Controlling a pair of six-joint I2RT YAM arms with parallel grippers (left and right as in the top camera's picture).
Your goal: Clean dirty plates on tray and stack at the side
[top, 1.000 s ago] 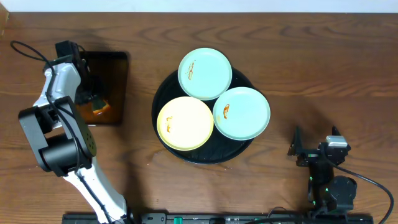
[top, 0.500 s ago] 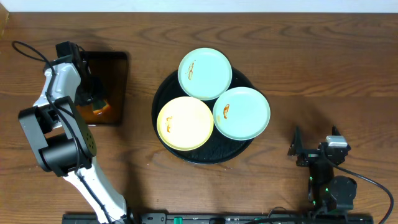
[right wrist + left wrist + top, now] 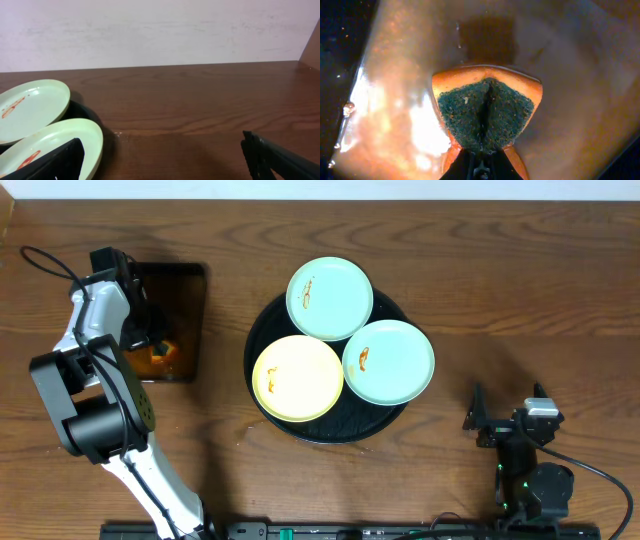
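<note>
Three dirty plates (image 3: 329, 298), black tray (image 3: 268, 330) — sponge (image 3: 487, 112) squeezed

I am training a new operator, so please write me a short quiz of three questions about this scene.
1. True or false: the pale yellow round plate lies on the large round glossy black tray.
2. What does the left gripper hold? A) a plate B) an orange sponge with a green scrub face C) nothing
3. How many pale mint-blue round plates lie on that tray?

Key: 1 true; 2 B; 3 two.
</note>
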